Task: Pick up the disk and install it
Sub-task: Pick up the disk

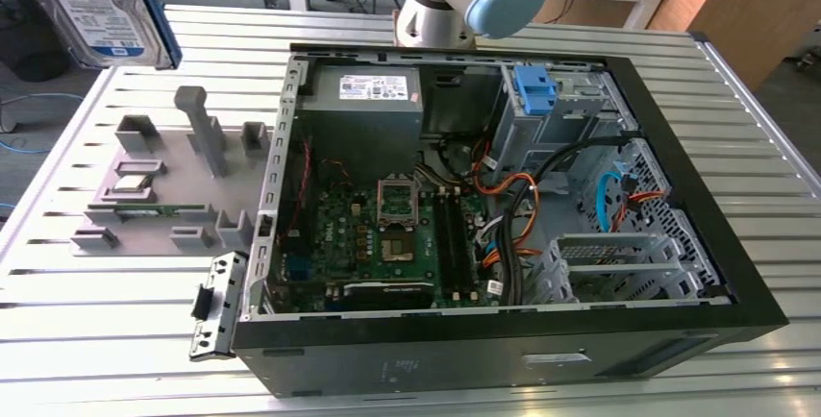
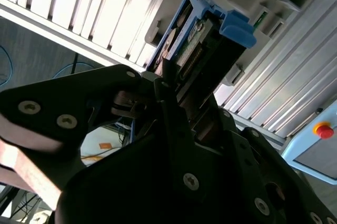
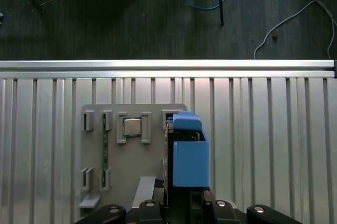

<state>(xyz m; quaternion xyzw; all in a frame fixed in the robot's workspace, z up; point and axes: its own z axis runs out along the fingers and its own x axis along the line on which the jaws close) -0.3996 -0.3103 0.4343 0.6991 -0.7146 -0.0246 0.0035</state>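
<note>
- Gripper point(image 2: 174, 84): clamped on the disk point(image 2: 202, 34), aloft above the grey fixture point(image 3: 126, 166), on the exterior view's left of the case point(image 1: 744, 254).
- Risk, I judge: blue rails point(image 3: 189, 155) snagging orange cables point(image 1: 513, 191); tilted drive jamming.

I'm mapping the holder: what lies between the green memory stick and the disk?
In the first wrist view, a square processor chip sits in a slot of the grey holder, between the memory stick and the disk, which the gripper holds.
</note>
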